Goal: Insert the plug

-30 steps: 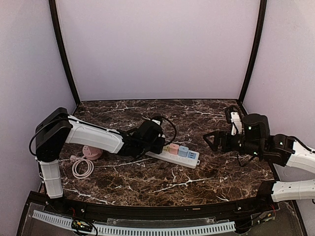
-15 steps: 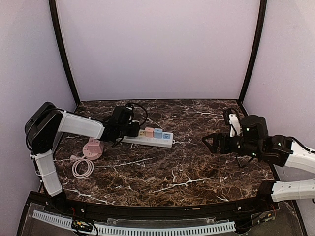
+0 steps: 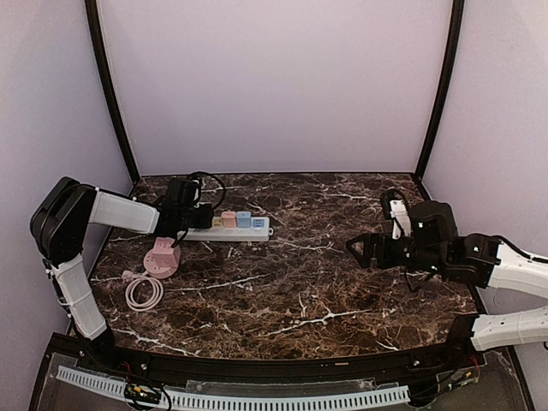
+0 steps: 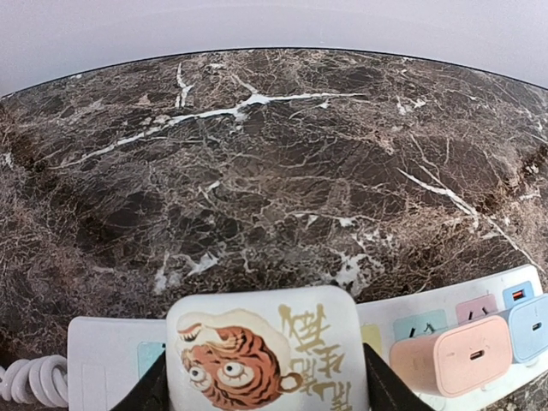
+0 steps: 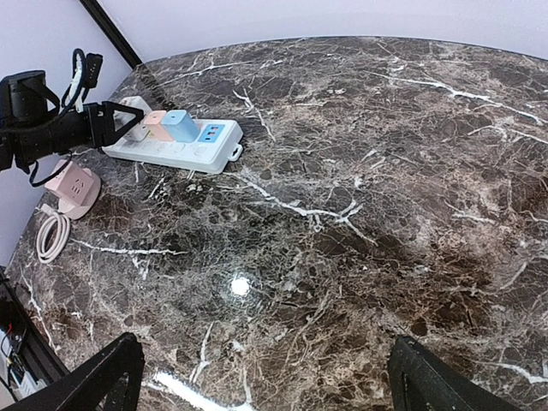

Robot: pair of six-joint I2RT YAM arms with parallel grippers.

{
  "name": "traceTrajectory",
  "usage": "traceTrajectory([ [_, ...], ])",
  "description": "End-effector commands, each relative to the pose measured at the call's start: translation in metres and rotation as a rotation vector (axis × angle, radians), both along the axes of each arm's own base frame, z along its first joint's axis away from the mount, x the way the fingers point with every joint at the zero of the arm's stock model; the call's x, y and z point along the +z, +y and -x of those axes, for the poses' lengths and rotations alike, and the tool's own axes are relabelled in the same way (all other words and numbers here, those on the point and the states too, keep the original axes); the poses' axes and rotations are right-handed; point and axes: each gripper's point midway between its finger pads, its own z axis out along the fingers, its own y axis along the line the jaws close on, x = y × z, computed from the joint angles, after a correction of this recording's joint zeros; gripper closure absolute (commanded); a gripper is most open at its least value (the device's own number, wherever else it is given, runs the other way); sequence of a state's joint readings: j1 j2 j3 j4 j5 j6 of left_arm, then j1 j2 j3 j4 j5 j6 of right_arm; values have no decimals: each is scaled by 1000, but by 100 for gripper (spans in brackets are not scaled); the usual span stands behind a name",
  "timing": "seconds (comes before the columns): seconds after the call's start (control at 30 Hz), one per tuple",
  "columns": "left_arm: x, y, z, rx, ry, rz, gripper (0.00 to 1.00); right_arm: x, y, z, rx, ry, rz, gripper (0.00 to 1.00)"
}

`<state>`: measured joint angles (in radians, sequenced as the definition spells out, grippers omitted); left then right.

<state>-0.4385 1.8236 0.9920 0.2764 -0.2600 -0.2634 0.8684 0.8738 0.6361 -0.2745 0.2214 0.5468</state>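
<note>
A white plug (image 4: 265, 355) with a tiger picture is clamped between the black fingers (image 4: 147, 390) of my left gripper (image 4: 265, 381), which is shut on it. The plug stands on the left end of the white power strip (image 4: 103, 355), and its prongs are hidden. Beside it on the strip sit a pink charger (image 4: 449, 355) and a blue charger (image 4: 531, 325). From above, the left gripper (image 3: 199, 219) and the power strip (image 3: 250, 231) lie at the back left of the table. My right gripper (image 3: 364, 249) hovers open at the right, holding nothing; in its wrist view the right gripper (image 5: 265, 377) is over bare marble.
A round pink socket (image 3: 161, 258) with a coiled white cable (image 3: 143, 293) lies left of centre, just in front of the left arm. Black frame posts (image 3: 110, 94) stand at the back corners. Purple walls close in the marble table (image 3: 291, 300).
The left gripper has swung left and towards the back, and the power strip with its chargers has moved along with it. The right gripper has drifted slightly left, still open.
</note>
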Motion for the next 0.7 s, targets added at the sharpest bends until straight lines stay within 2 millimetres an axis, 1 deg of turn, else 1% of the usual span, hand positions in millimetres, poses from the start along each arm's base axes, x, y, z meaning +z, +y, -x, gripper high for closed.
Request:
traceTrajectory([
  [0.0, -4, 7, 8, -22, 26, -32, 39, 7, 3, -8, -11, -38, -6, 1],
  [0.03, -4, 6, 9, -25, 26, -29, 30, 9, 2, -10, -21, -48, -2, 1],
  [0.07, -2, 6, 9, -25, 22, -26, 26, 9, 0, -12, -32, -55, 5, 1],
  [0.1, 2, 5, 9, -27, 15, -22, 19, 10, -1, -13, -42, -66, 10, 1],
  [0.13, 4, 6, 9, -27, 10, -22, 15, 12, -4, -16, -57, -77, 17, 1],
  [0.17, 9, 6, 10, -28, 0, -19, 9, 13, -6, -18, -72, -88, 24, 2],
  [0.23, 19, 7, 12, -29, -21, -17, 3, 14, -11, -22, -104, -109, 39, 1],
  [0.33, 34, 10, 15, -28, -44, -17, 1, 20, -16, -27, -144, -141, 39, 1],
  [0.47, 61, 16, 24, -27, -86, -19, 1, 26, -19, -33, -169, -191, 29, 1],
  [0.57, 83, 27, 37, -12, -125, -35, 1, 31, -21, -36, -173, -249, 46, 1],
  [0.6, 84, 32, 40, 2, -128, -49, 1, 33, -24, -39, -186, -269, 60, 1],
  [0.67, 102, 43, 50, 25, -165, -63, 1, 36, -31, -43, -223, -304, 90, 1],
])
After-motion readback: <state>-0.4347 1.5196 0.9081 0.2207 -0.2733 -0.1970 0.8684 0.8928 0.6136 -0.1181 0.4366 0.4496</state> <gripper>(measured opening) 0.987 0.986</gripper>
